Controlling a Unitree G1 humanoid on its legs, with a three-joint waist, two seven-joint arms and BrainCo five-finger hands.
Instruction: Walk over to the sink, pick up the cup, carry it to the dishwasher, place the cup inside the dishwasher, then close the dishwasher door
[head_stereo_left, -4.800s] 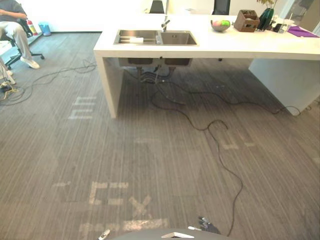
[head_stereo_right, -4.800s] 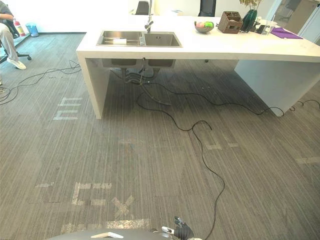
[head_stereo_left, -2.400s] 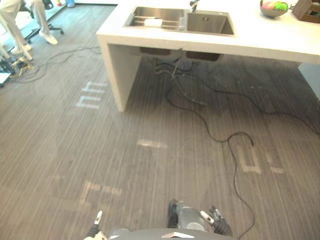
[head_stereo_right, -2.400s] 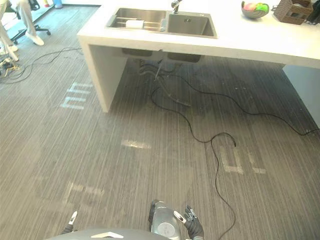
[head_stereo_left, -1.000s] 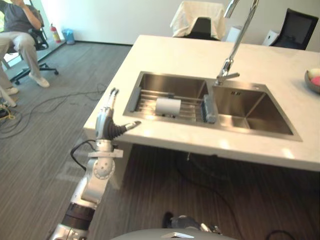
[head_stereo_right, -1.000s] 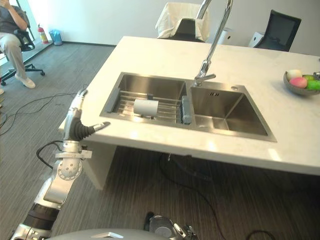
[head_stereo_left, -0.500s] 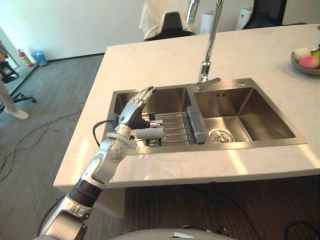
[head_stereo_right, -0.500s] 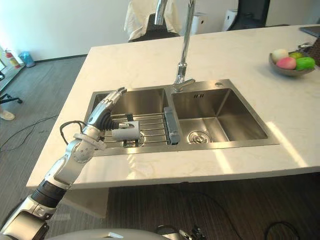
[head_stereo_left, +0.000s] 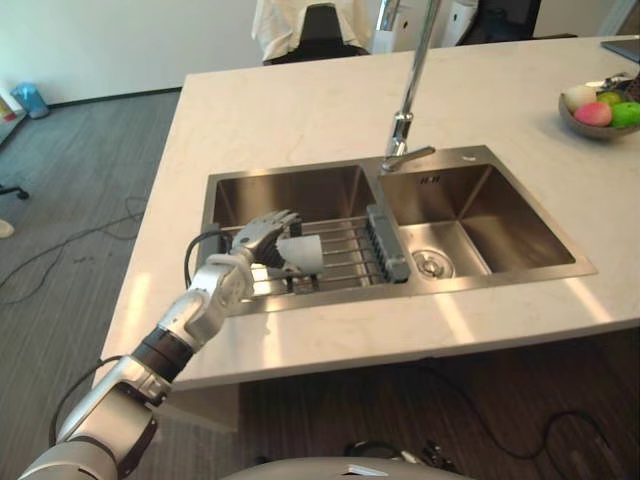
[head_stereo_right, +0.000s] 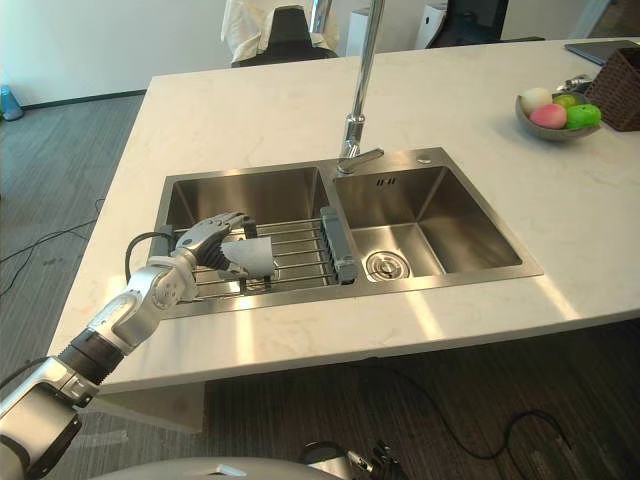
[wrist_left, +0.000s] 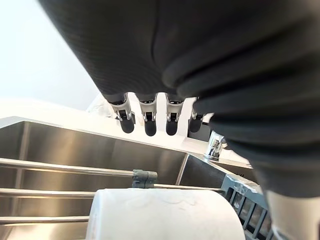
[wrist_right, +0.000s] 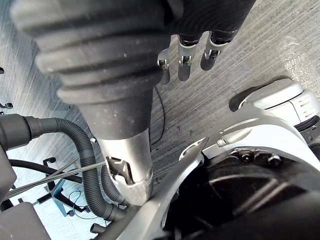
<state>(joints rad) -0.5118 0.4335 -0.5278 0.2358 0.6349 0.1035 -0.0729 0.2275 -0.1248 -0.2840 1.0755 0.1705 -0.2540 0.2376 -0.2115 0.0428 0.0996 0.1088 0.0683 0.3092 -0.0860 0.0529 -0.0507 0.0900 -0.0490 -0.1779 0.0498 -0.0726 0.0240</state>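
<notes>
At frame centre-left, the left hand (head_stereo_left: 255, 236), fingers relaxed, arches over the cup (head_stereo_left: 305, 254) in the sink (head_stereo_left: 300, 172); right hand (wrist_right: 184, 69) unclenched.

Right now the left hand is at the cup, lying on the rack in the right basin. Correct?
No: the cup lies on the rack in the left basin, not the right; the left hand is at it. See the left eye view.

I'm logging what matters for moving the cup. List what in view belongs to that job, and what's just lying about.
For the job: cup, on its side on the rack; left hand, open over it; sink.
Lying about: faucet; fruit bowl; basket; chair behind the counter.
</notes>
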